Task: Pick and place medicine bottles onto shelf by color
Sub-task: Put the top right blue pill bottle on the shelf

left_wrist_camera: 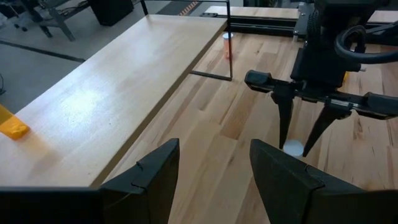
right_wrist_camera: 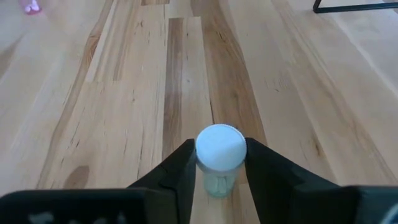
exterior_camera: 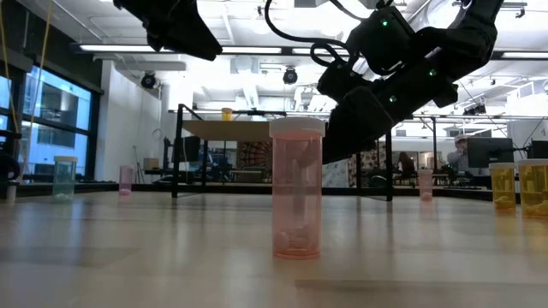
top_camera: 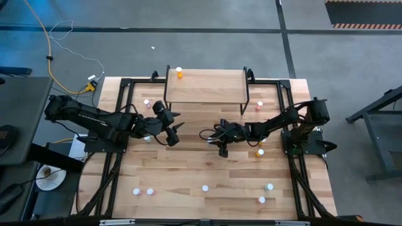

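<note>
Teal bottle (right_wrist_camera: 220, 163) stands upright on the table (right_wrist_camera: 124, 124), between the right gripper's (right_wrist_camera: 219, 167) fingers.
The fingers seem to touch it; left gripper (left_wrist_camera: 214, 180) hovers open near the shelf (left_wrist_camera: 106, 93).

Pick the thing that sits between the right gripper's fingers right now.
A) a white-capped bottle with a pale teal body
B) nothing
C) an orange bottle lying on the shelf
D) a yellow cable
A: in the right wrist view the right gripper has its fingers on both sides of the white-capped bottle.

2 black jointed arms (looped cables)
</note>
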Tool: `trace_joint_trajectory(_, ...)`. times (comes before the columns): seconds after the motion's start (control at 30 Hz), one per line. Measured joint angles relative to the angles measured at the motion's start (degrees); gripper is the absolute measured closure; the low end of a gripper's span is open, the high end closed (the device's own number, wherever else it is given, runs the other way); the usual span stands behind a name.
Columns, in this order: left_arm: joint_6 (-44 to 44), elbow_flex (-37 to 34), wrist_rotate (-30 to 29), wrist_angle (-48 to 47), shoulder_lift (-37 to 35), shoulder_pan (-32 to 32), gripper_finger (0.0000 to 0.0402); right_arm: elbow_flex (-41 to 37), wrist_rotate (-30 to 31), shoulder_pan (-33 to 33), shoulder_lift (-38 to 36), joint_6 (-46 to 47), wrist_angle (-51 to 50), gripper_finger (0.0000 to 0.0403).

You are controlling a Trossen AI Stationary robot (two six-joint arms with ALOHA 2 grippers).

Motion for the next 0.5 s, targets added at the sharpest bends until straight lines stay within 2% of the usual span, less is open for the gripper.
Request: trace_joint_trajectory(0.5, 0.0, 0.0, 0.0, 0.0, 0.0, 0.0, 0.0213, 0.0, 0.6, 0.0, -0.1, -0.3, 1.0, 0.0292)
